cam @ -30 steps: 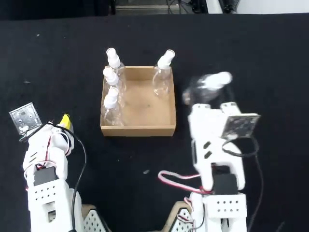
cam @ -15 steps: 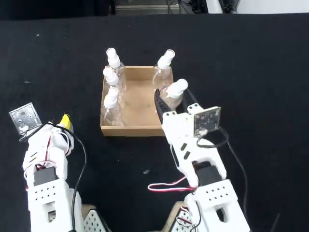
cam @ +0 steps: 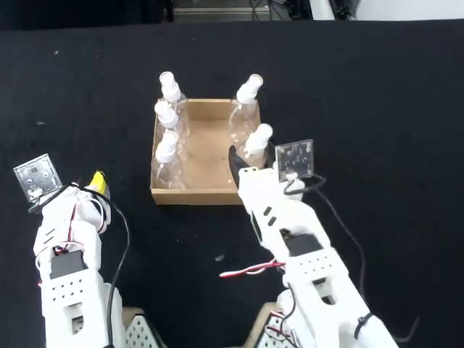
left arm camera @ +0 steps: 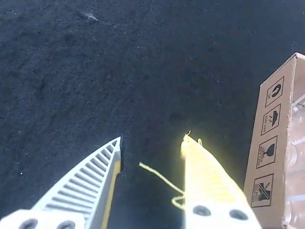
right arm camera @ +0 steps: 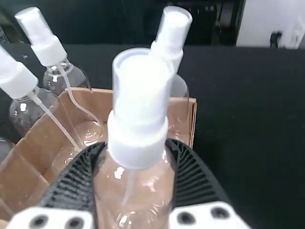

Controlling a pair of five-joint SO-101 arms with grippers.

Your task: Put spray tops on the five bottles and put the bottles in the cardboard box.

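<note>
Bottle upright in R tool over box; L tool spread.

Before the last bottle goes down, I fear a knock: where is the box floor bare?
Bare floor runs down the middle of the cardboard box, between the three bottles along its left wall and the far-corner bottle. Crowded: the right wall, where the right gripper holds the fifth bottle.

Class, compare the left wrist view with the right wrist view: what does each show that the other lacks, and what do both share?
Left wrist view: the open left pincer and the printed outer wall of the cardboard box. Right wrist view: the right pincer shut on a bottle, plus spray tops of bottles inside the box. Both: the box and the black table.
</note>
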